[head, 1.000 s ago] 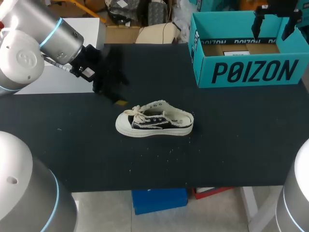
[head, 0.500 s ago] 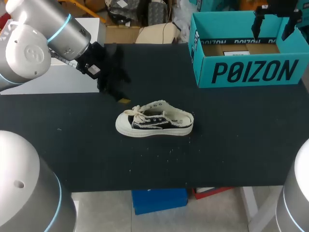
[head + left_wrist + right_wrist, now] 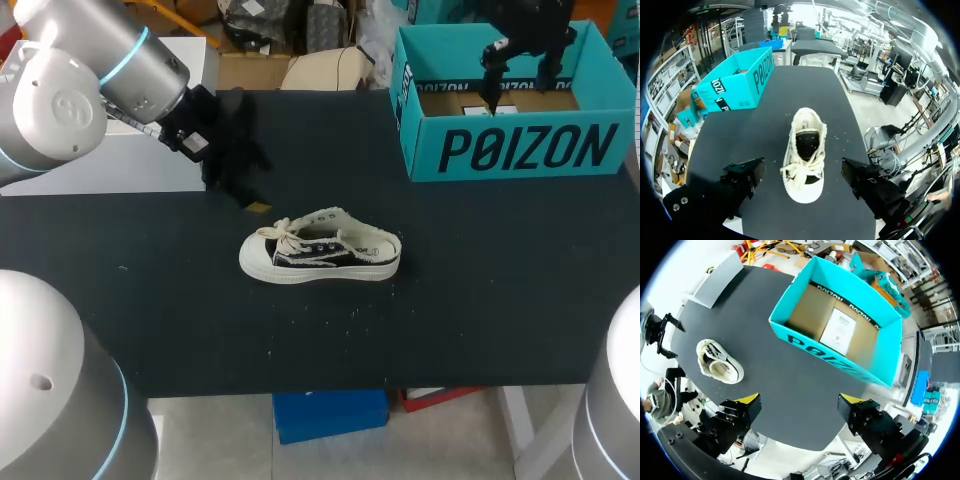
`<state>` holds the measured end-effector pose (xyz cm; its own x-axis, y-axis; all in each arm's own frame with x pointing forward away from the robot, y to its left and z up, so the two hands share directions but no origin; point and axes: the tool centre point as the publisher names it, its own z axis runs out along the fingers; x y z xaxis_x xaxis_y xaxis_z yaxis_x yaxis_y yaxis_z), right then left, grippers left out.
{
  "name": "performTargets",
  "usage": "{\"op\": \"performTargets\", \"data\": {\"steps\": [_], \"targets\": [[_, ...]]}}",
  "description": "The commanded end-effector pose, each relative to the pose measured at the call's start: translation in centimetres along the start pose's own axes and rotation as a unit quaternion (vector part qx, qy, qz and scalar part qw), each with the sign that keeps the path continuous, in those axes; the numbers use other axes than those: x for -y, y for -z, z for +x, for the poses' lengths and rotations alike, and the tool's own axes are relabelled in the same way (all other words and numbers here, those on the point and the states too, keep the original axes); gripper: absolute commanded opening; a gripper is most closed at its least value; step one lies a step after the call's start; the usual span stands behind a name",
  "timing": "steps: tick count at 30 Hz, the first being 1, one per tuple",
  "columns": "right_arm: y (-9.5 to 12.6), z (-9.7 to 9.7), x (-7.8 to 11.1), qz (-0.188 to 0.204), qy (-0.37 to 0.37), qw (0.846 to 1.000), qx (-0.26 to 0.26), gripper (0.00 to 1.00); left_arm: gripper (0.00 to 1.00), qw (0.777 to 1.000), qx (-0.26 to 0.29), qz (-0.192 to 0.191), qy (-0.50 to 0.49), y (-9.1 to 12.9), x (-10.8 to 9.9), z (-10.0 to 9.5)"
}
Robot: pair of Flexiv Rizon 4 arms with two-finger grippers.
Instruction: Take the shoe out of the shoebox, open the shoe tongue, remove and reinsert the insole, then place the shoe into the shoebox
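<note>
A black and cream canvas shoe (image 3: 320,255) lies on its sole in the middle of the black table, toe to the left, laces loose. In the left wrist view the shoe (image 3: 805,150) is just ahead of my open left gripper (image 3: 802,169), toe toward it, nothing held. That left gripper (image 3: 240,190) hovers behind and left of the shoe. The teal shoebox (image 3: 520,150) stands open at the back right. My right gripper (image 3: 518,85) hangs open above the box. Its own view looks down past the right gripper (image 3: 799,402) on the shoebox (image 3: 815,345) and the shoe (image 3: 717,360).
A white paper sheet (image 3: 837,330) lies on the box's cardboard floor. A white block (image 3: 130,150) stands at the table's back left, beside my left arm. Small pale specks dot the cloth in front of the shoe.
My right gripper has moved left and a little forward over the shoebox. My left arm shifted slightly right a second ago and has since held still. The shoe has not moved.
</note>
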<state>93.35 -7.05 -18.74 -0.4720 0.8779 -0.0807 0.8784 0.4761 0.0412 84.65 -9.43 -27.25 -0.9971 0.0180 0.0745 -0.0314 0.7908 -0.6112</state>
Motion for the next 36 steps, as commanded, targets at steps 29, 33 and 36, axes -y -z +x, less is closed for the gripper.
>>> {"op": "performTargets", "data": {"steps": [29,33,36], "targets": [[-1.0,14.1,1.5,-0.186,0.560,0.802,-0.088,1.00,1.00,1.000,0.001,0.000,-0.001,-0.1,-0.1,0.0],[-2.4,15.9,1.4,-0.217,0.565,0.790,-0.100,1.00,1.00,1.000,0.001,0.000,-0.001,-0.1,-0.1,0.0],[-3.6,17.4,1.4,-0.233,0.561,0.787,-0.104,1.00,1.00,1.000,0.001,0.000,-0.001,-0.1,-0.1,0.0]]}}
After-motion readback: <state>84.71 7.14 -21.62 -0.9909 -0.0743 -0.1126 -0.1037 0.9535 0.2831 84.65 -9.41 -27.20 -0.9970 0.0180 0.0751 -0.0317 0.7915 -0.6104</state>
